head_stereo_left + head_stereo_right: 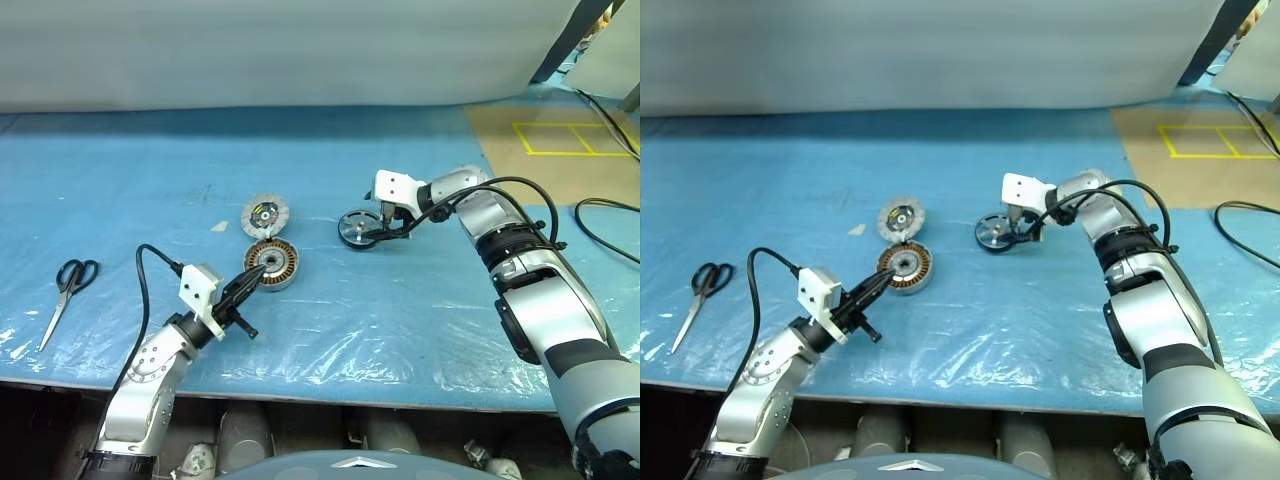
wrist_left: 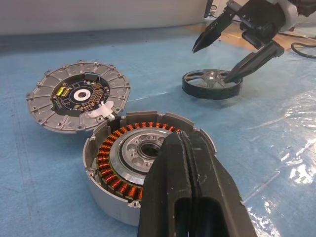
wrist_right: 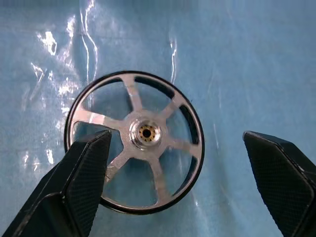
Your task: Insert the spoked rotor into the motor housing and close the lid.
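motor housing (image 2: 129, 163): near rim hidden behind left claw (image 2: 190, 185) | spoked rotor (image 3: 134, 142): rim partly covered by right claw finger (image 3: 81, 173) | scissors (image 1: 66, 290): detail too small to tell

The shiny silver spoked rotor with dark rim (image 1: 357, 230) lay flat on the blue surface. The round silver-grey motor housing with copper windings (image 1: 271, 264) stood open, the flat ribbed grey lid (image 1: 265, 215) touching it behind.
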You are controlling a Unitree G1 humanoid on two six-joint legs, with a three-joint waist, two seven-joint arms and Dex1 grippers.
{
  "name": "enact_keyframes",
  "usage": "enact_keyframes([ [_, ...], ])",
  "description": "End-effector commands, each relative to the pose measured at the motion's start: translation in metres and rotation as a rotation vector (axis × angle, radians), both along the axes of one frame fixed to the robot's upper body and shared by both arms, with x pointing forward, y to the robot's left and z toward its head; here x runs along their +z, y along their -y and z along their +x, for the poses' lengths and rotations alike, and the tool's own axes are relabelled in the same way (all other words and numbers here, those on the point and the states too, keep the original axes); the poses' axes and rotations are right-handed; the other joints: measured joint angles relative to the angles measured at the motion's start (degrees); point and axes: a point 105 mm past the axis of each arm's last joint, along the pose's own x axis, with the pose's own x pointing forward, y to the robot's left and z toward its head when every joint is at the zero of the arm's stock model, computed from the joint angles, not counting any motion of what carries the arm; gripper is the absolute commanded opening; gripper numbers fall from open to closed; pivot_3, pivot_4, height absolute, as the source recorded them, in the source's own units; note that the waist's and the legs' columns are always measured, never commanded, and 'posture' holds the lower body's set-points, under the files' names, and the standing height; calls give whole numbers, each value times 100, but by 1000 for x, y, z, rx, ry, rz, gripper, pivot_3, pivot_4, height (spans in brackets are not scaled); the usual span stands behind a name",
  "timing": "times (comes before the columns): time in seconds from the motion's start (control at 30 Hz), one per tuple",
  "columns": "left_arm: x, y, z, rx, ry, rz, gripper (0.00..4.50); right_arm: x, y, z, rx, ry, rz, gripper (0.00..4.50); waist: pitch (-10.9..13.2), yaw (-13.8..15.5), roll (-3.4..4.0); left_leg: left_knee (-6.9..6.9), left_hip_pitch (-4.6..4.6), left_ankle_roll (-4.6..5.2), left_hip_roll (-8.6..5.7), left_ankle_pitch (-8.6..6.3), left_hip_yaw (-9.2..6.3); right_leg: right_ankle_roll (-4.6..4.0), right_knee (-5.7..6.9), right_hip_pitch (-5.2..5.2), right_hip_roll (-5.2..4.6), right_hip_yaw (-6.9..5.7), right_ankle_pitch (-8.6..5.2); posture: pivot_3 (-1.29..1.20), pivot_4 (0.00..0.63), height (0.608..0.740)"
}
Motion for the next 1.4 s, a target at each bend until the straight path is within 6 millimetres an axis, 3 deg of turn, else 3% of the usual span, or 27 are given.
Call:
enact_keyframes([
  [0.03,3,-1,1,-2,13,1,0,17,-5,-1,35,50,46,4113,0,1,0,0,0,1,0,1,0,0,0,0,0,0,0,0,150,740],
  [0.2,3,-2,2,-2,10,3,0,12,-4,-4,39,29,31,2615,0,0,0,0,0,2,0,1,0,0,0,0,0,0,0,0,150,740],
  [0.97,2,-4,2,10,14,11,0,-17,-8,0,-63,-93,2,2615,0,-4,0,0,2,1,0,0,0,0,1,0,0,0,0,0,150,740],
  [1.13,7,-5,2,14,32,4,0,-19,-8,1,-70,-92,1,1373,-1,-12,-1,0,9,-1,1,-1,0,0,4,3,0,1,0,0,150,740],
  [1.27,11,-8,1,14,44,7,0,-13,-11,0,-45,-84,10,1368,-1,-12,-1,0,13,-2,1,-1,0,0,4,6,0,2,0,0,150,740],
  [1.4,18,-15,-2,30,67,12,0,10,-30,-4,28,-89,83,1367,0,-20,-1,-1,11,-2,3,-1,0,0,3,5,2,1,0,0,150,740],
])
